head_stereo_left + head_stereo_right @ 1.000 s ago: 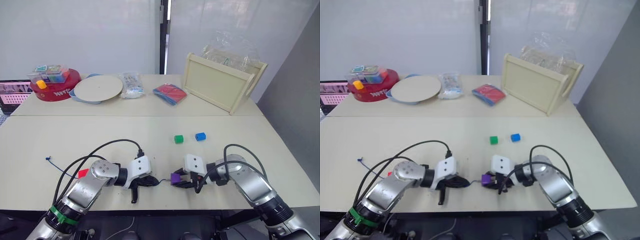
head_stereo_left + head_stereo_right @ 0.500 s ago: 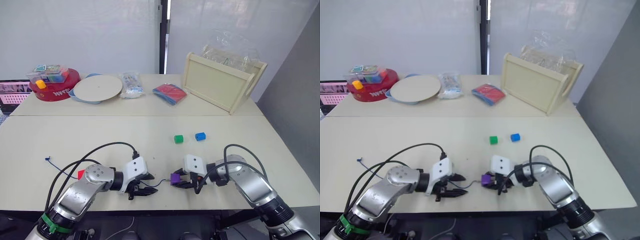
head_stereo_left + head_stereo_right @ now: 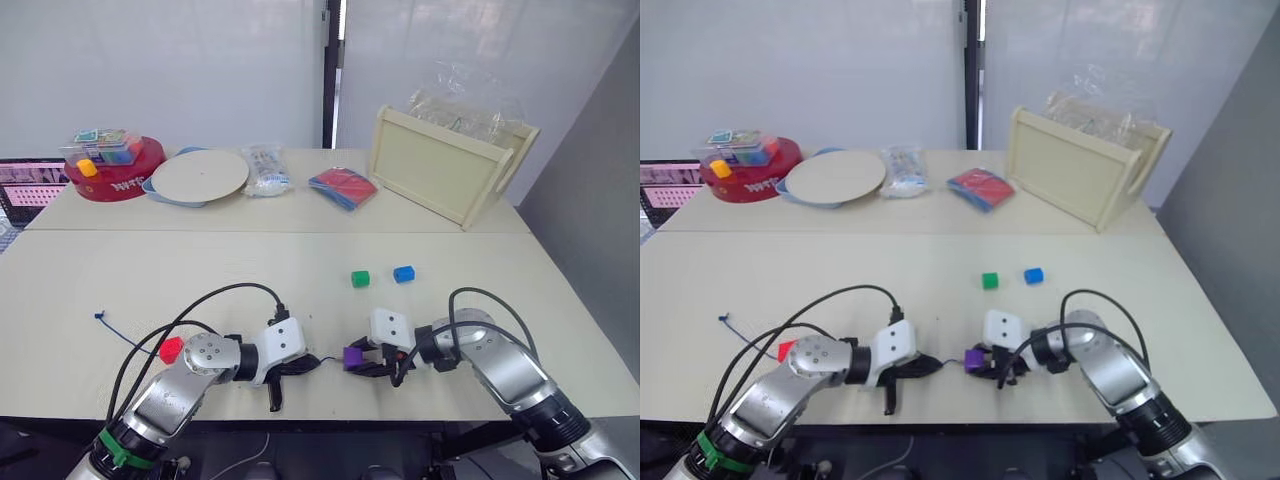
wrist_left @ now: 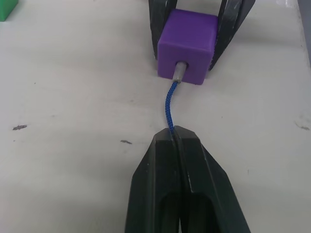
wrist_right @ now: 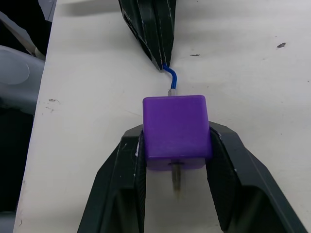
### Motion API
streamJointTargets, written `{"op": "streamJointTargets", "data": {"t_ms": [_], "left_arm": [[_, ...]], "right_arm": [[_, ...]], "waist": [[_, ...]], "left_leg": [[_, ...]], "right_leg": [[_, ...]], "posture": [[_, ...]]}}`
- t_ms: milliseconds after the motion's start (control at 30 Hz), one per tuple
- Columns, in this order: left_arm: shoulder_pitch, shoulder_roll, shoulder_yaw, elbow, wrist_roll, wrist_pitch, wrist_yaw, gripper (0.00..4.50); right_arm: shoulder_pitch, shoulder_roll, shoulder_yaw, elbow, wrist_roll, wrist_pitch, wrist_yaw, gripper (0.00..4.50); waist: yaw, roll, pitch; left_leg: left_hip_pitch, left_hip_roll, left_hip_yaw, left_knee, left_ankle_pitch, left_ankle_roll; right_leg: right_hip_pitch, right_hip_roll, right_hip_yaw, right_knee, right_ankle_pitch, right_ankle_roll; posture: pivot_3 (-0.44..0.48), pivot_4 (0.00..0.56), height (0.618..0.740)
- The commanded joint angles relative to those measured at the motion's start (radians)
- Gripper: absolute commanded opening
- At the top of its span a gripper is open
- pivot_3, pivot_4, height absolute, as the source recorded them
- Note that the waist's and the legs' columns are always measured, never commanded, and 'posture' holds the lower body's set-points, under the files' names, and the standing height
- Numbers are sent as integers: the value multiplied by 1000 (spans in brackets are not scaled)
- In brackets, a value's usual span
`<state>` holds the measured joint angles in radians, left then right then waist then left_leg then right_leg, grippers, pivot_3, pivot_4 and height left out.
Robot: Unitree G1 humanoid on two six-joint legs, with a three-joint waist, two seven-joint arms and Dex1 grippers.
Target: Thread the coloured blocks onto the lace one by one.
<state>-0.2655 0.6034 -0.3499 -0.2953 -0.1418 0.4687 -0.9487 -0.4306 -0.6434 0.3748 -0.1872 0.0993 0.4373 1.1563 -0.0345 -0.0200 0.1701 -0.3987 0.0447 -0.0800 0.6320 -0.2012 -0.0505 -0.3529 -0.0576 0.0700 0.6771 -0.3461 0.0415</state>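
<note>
— Right gripper [image 5: 176, 160], how is it set?
— Narrow, its two black fingers [image 5: 116, 189] pressed against opposite sides of the purple block [image 5: 176, 131], which sits low over the near part of the table [image 3: 150, 280], right of centre.

— And the left gripper [image 4: 175, 133]?
— Fingers pinched together on the lace [image 4: 169, 109], gripping it a short way behind the pale tip [image 4: 179, 73]. It is just left of the purple block, pointing at it.

— Where is the tip?
— Inside the block's hole. The left wrist view shows it entering the near face; the right wrist view shows a pale end poking out of the opposite face.

— The rest of the lace?
— It trails left across the table to a small knot [image 3: 98, 317] near the left edge.

— Other blocks?
— The red block [image 3: 171, 349] lies beside the left arm, on the near left. The green block [image 3: 360, 279] and the blue block [image 3: 403, 273] sit close together but apart, farther back, right of centre.

— Smaller details?
— A short blue curve of lace spans the gap between the left fingertips and the block
</note>
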Motion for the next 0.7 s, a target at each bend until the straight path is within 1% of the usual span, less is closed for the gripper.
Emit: {"op": "streamJointTargets", "data": {"t_ms": [33, 267, 500, 600, 633, 700], "left_arm": [[-24, -23, -37, 38, -4, -22, -31, 0], [-86, -38, -50, 74, -3, -54, -80, 0], [-105, -30, -33, 93, 18, -61, -71, 0], [-103, -25, -5, 77, -1, -41, -68, 0], [-102, -15, 0, 67, -12, -29, -81, 565], [-105, 24, 11, 39, -22, -2, -109, 1186]], "right_arm": [[-6, 11, 24, -2, -7, 13, -6, 1164], [-31, 64, 51, 9, -17, 14, -20, 1164], [-39, 90, 64, 18, -29, 12, -20, 1164], [-35, 88, 65, 19, -35, 12, -18, 1164], [-33, 87, 63, 19, -36, 13, -18, 1164], [-24, 87, 51, 14, -35, 24, -29, 1164]], "waist": [[0, 0, 0], [-13, 0, 0], [-15, 0, 0], [-15, 0, 0], [-16, 0, 0], [-18, 0, 0]], "left_leg": [[0, 0, 0, 0, 0, 0], [0, 1, 0, -1, 0, 0], [1, 1, 0, -2, 0, 0], [1, 2, 0, -2, 0, 0], [1, 1, 0, -2, 0, 0], [1, 2, 0, -2, 0, 0]], "right_leg": [[0, 0, 0, 0, 0, 0], [-1, 1, 0, 1, 0, 0], [-1, 2, 0, 1, 0, 0], [-1, 2, 0, 1, 0, 0], [-1, 2, 0, 1, 0, 0], [-2, 2, 0, 1, 0, 0]], "posture": [[0, 150, 740], [0, 150, 740], [0, 150, 740], [0, 150, 740], [0, 150, 740], [0, 150, 740]]}}
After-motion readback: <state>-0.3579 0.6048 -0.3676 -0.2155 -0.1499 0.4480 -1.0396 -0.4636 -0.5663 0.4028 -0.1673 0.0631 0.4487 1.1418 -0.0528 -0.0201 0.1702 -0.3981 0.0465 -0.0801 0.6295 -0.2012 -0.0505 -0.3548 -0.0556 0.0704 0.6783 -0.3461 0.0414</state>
